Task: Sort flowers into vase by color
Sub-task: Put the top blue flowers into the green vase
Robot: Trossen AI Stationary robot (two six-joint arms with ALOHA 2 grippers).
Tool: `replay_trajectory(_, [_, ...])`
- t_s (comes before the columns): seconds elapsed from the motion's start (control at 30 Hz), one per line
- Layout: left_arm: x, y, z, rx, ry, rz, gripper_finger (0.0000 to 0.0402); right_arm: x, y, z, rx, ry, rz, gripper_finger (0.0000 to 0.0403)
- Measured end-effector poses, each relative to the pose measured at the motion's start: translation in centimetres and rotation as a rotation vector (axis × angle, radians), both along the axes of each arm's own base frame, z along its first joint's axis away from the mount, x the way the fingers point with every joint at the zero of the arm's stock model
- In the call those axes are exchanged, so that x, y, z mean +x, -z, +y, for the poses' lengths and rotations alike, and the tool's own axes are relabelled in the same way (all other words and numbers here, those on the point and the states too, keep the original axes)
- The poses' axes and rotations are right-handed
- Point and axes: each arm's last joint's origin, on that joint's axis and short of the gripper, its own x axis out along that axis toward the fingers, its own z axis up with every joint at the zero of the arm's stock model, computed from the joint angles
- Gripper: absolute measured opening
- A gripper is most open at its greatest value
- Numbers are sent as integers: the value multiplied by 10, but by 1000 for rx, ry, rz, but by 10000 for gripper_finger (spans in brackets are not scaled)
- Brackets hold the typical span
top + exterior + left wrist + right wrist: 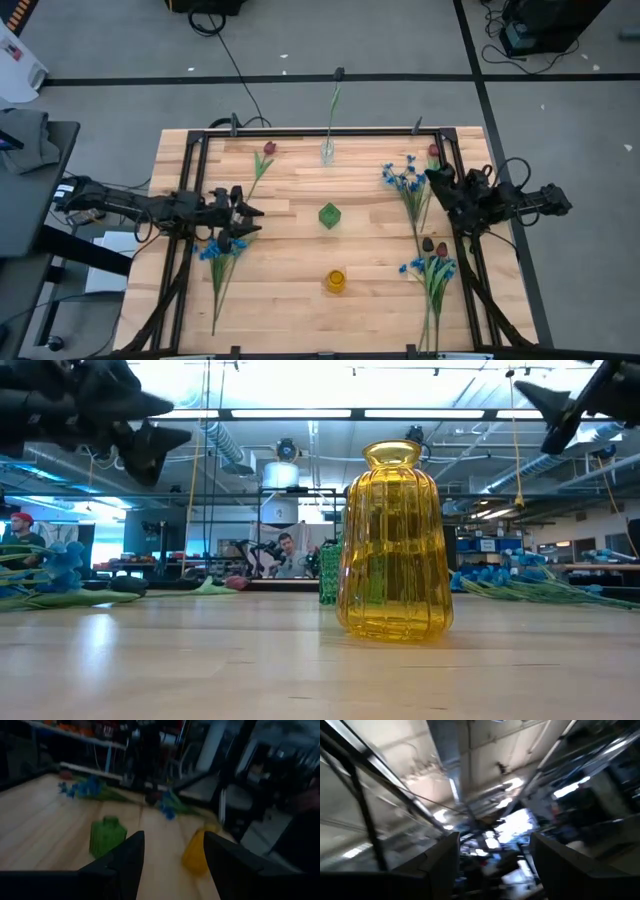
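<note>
Two tools released (both empty), left tool point(248, 218) above blue flowers point(218, 250), right tool point(437, 181) raised

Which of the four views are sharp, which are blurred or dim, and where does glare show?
High view: evenly lit and sharp across the table. Low view: yellow vase crisp and backlit, bright ceiling lights flaring behind it, a pale sheen on the wood. Left wrist view: dim and soft, green vase smeared. Right wrist view: heavy streaking, aimed at the ceiling.
</note>
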Motion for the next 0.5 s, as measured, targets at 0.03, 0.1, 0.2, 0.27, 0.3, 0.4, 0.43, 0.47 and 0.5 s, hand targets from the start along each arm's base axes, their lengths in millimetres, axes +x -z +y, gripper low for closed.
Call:
replay_trajectory(0.03, [1,3,0,8,3,23,209,0,0,0,-18,21,14,249])
replay_trajectory(0.1, [2,8,-1,17,19,69,209,2,1,0,-40,32,33,249])
replay_trajectory(0.2, [5,13,-2,26,62,117,209,4,3,-1,-14,59,60,249])
replay_trajectory(0.27, [7,16,-4,57,106,135,209,5,5,-2,39,86,72,249])
replay_trajectory(0.3, [7,17,-4,73,123,141,209,7,6,-2,60,94,80,249])
replay_trajectory(0.4, [9,18,-5,90,155,143,209,11,9,-2,96,96,111,249])
replay_trajectory(0.43, [9,18,-5,90,155,137,209,13,10,-2,116,105,121,249])
replay_trajectory(0.47, [10,18,-6,90,155,134,209,14,11,-2,135,120,132,249])
replay_trajectory(0.5, [10,17,-6,89,155,129,209,15,13,-2,157,131,140,249])
